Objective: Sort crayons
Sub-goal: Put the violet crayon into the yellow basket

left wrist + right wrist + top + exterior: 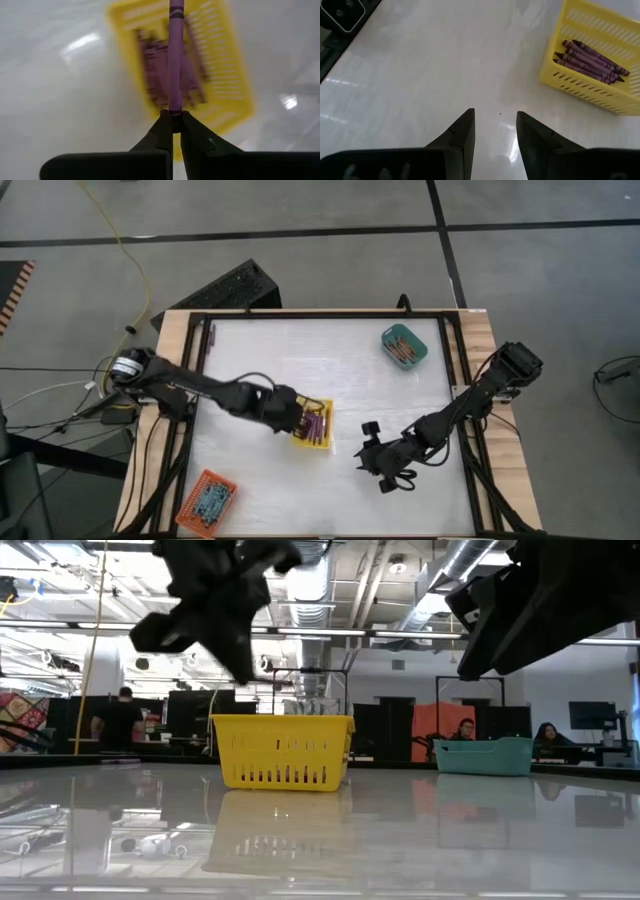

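Tabletop (pixel 330 380) is a glossy white sheet in a dark frame on wood, fills the centre of the high view, reflective enough to mirror the trays in the low view. Left arm reaches from the left edge toward frame centre; left gripper (pixel 297 417) hangs over the yellow tray (pixel 322 438), fingers pressed together pinching a purple crayon (pixel 174 55) by one end, the rest of it sticking out past the tips above the tray. Step in hand, by my read: drop this purple one in with the other purples. To do it well: keep the crayon's whole length inside the tray rim before letting go, lower close to the pile so the round waxy stick doesn't bounce or roll out, line it up with the ones already lying there, open only a little. Right gripper (pixel 386 467) waits low right of centre on the high view, fingers spread, nothing between them, bare tabletop below. Yellow tray: rectangular plastic, slotted walls, thin and light, could slide if bumped; purple crayons in it (pixel 590 62) lie side by side, paper-wrapped, slim cylinders with dark bands. Teal tray (pixel 418 355) upper right, same slotted plastic, holds reddish crayons (pixel 402 346). Orange tray (pixel 227 486) lower left holds bluish-grey crayons (pixel 207 504). One loose thin stick, colour unclear, (pixel 212 335) at upper left by the frame.
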Controlling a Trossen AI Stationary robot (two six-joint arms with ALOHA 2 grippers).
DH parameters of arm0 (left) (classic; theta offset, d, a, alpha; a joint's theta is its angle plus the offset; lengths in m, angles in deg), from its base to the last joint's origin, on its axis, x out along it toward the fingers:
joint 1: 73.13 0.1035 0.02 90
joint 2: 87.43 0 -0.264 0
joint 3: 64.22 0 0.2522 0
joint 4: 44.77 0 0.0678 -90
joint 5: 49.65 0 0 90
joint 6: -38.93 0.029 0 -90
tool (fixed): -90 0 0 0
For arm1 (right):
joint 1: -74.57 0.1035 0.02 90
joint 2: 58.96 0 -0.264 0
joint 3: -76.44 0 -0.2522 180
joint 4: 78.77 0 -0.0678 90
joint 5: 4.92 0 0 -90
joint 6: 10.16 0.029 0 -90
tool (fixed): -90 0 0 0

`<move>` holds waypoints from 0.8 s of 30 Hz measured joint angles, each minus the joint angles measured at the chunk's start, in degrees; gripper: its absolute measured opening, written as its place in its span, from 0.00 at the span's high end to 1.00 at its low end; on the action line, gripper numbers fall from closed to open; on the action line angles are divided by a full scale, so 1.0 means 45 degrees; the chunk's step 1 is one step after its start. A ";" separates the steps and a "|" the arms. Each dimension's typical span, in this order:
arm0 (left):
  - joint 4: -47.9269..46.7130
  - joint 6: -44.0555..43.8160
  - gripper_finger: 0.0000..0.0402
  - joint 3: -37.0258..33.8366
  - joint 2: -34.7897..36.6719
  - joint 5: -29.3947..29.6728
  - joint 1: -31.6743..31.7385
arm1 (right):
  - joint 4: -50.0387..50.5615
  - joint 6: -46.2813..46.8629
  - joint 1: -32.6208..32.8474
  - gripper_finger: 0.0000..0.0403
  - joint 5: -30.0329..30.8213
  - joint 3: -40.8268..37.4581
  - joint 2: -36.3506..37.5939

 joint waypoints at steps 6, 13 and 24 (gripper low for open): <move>0.2390 -0.1520 1.00 0.0000 -0.0138 0.1004 -0.1172 | -0.0016 -0.0167 -0.0151 0.66 0.0002 0.0000 0.0000; 0.2276 -0.2239 1.00 -0.0030 -0.0506 0.1131 -0.1368 | -0.0503 0.0075 -0.0131 0.66 -0.0005 0.0000 0.0005; 0.3135 -0.2363 0.93 -0.0005 -0.1193 0.1123 -0.1197 | -0.0642 0.0221 0.0178 0.66 0.0311 0.0000 0.0667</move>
